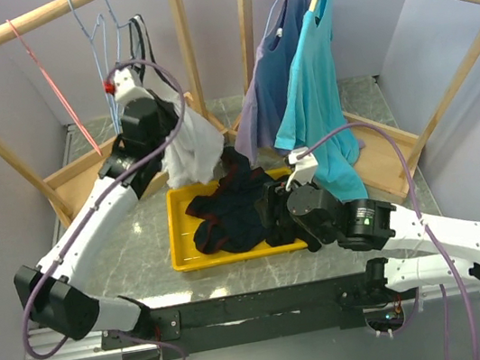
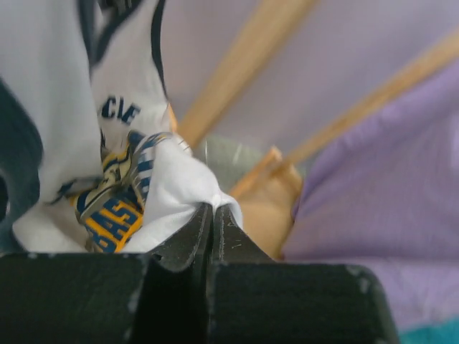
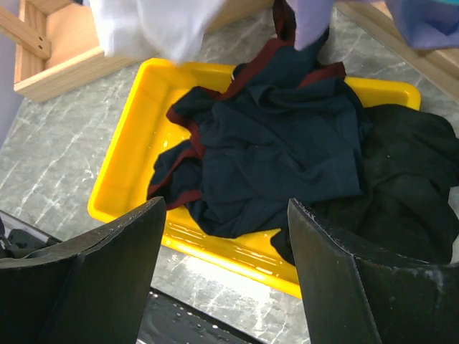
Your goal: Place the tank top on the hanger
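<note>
The white tank top with navy trim hangs bunched from my left gripper, raised at the back left above the tray. In the left wrist view the jaws are pressed shut on a fold of its white cloth, and the navy print shows beside it. Its lower edge also shows in the right wrist view. Two light-blue wire hangers hang on the wooden rail just above and left of that gripper. My right gripper is open and empty, well above the tray's near right part.
A yellow tray holds a dark navy garment with red trim and a black one. A pink-red hanger hangs at far left. A purple shirt and a turquoise T-shirt hang at right. Wooden rack posts stand behind.
</note>
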Controlling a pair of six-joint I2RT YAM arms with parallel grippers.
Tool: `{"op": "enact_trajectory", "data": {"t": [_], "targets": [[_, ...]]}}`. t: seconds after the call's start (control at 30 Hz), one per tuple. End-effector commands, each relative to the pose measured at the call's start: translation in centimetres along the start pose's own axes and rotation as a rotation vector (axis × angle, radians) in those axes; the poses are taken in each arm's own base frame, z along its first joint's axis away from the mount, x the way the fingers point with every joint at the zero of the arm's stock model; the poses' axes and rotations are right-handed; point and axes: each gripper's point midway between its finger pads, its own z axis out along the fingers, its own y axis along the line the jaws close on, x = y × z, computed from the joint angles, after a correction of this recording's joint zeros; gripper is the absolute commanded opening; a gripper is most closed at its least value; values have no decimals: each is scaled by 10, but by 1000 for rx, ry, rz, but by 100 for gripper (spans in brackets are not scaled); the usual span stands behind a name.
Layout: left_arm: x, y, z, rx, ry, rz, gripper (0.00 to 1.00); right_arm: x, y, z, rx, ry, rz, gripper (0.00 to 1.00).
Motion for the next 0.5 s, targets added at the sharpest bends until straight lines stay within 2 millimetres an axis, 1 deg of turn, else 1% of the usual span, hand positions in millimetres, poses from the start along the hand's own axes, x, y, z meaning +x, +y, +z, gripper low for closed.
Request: {"op": "enact_trajectory", "data": {"t": [0.0, 0.03, 0.1, 0.13, 0.2, 0.23, 0.27, 0.3, 0.33, 0.4, 0.43, 0.47], "targets": [[-62, -17, 20, 13, -173, -40, 1, -26, 10, -3, -8, -49, 9, 77], [-67, -18, 29, 2, -192, -30, 1, -29, 12, -3, -10, -54, 6, 77], [-72, -18, 39, -6, -212, -29, 1, -30, 14, -1, -9, -54, 2, 77], [-69, -15, 51, -23, -210, -17, 1, -31, 15, -1, -10, -54, -3, 77], [-66, -8, 65, -62, -213, -7, 1, -32, 18, 1, -14, -52, -7, 77], [-66, -5, 78, -69, -227, -7, 1, -32, 18, 1, -13, -51, -11, 77], [-63, -1, 85, -86, -230, -5, 1, -31, 19, 3, -9, -46, -15, 77], [-60, 2, 91, -94, -226, 0, 1, -29, 19, 4, -10, -41, -20, 77], [-50, 9, 104, -113, -211, 12, 1, -30, 20, 3, -12, -42, -16, 77], [-37, 16, 116, -138, -192, 31, 1, -29, 20, 4, -9, -39, -22, 77], [-25, 22, 126, -157, -173, 49, 1, -28, 20, 4, -11, -36, -20, 77], [-17, 27, 131, -169, -157, 63, 1, -28, 20, 4, -10, -34, -20, 77]]}}
